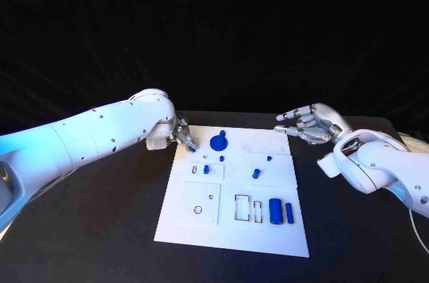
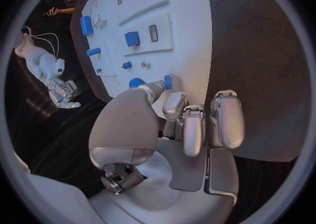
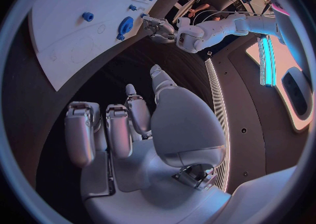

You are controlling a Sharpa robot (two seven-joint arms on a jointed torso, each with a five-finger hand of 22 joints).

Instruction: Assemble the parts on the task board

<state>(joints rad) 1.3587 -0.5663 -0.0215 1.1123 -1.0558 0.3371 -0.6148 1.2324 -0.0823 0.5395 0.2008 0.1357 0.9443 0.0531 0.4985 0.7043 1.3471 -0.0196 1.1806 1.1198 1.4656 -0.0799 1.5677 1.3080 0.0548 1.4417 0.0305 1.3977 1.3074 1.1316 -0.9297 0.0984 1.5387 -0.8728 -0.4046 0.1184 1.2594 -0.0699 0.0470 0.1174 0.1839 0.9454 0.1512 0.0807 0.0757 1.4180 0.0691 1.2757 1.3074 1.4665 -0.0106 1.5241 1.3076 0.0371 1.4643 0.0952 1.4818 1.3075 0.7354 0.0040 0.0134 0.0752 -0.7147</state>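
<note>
My left hand (image 1: pixel 181 136) sits at the far left corner of the task board (image 1: pixel 179 224), thumb and a finger pinched on a small blue peg (image 1: pixel 191 149) that it holds just over the board's left edge; from my left wrist the same peg (image 2: pixel 168 81) shows between the fingertips, with the other fingers curled beside it. Just right of that hand, a round blue gear (image 1: pixel 219 142) lies on the far part of the board. Nearer, in the middle, a small blue piece (image 1: pixel 206 169) stands in a raised panel, and to its right a short blue pin (image 1: pixel 256 173) lies tilted. At the near right, a thick blue cylinder (image 1: pixel 275 211) and a thinner one (image 1: pixel 289 212) lie side by side, just beside a row of empty rectangular slots (image 1: pixel 242 207). Beyond the board's far right corner my right hand (image 1: pixel 309 125) hovers over the black table (image 1: pixel 98 233), released, its fingers apart and grasping nothing.
</note>
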